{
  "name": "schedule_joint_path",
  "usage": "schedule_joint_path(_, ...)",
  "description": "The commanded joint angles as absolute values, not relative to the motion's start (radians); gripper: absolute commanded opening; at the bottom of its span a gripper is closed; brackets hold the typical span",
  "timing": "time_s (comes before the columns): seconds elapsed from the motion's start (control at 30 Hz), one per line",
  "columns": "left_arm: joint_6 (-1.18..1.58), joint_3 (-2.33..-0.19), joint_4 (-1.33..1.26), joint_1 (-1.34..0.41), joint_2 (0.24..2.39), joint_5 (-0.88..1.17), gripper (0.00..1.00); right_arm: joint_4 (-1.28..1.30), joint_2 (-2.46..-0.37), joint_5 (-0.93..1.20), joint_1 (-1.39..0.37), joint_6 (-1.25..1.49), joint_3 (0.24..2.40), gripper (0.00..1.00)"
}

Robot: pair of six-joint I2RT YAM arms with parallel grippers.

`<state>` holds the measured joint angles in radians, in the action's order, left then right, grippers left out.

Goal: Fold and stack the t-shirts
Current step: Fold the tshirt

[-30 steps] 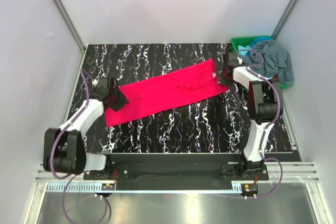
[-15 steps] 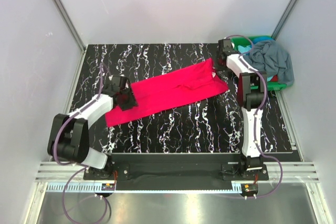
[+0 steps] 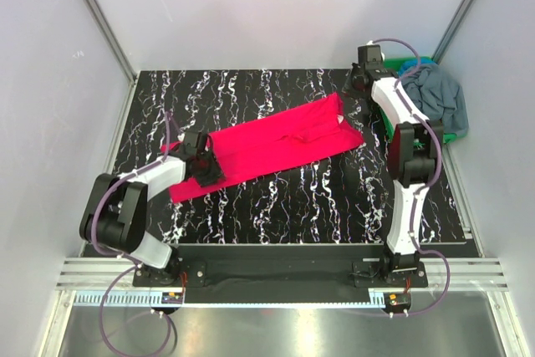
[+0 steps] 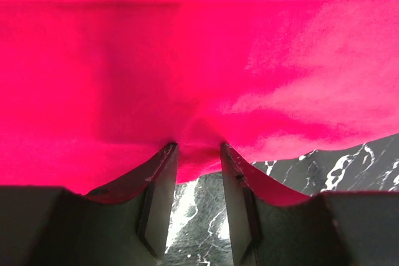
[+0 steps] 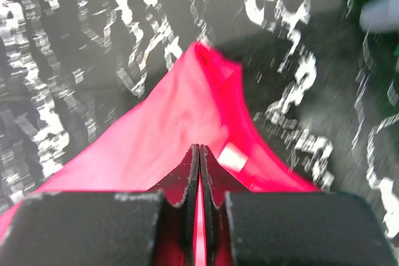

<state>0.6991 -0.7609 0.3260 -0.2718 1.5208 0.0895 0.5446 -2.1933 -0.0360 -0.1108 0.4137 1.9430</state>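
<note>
magenta t-shirt: 1 | grey-blue t-shirt: 1 | green bin: 1 | left hand, right hand: 2

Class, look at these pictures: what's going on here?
Two robot arms are working on a magenta t-shirt stretched across the table. The left gripper is open over its near-left edge. The right gripper hangs beyond the far-right corner, jaws almost together, apparently holding nothing. A grey-blue shirt is heaped on the green bin.
</note>
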Motion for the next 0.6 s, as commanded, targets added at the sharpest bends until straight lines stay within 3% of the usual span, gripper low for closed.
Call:
schedule_joint_path(0.0, 0.773, -0.683, 0.353, -0.275, 1.537, 0.112, 0.4, 0.519, -2.077, 0.055, -0.109, 0.57, 1.826, 0.08)
schedule_joint_path(0.3, 0.954, -0.604, 0.325, -0.308, 1.344, 0.187, 0.39, 0.413, -1.866, 0.063, -0.11, 0.748, 1.436, 0.12)
schedule_joint_path(0.57, 0.867, -0.828, 0.606, -0.307, 1.322, -0.122, 0.4, 0.361, -1.764, -0.037, -0.153, 0.87, 1.233, 0.13)
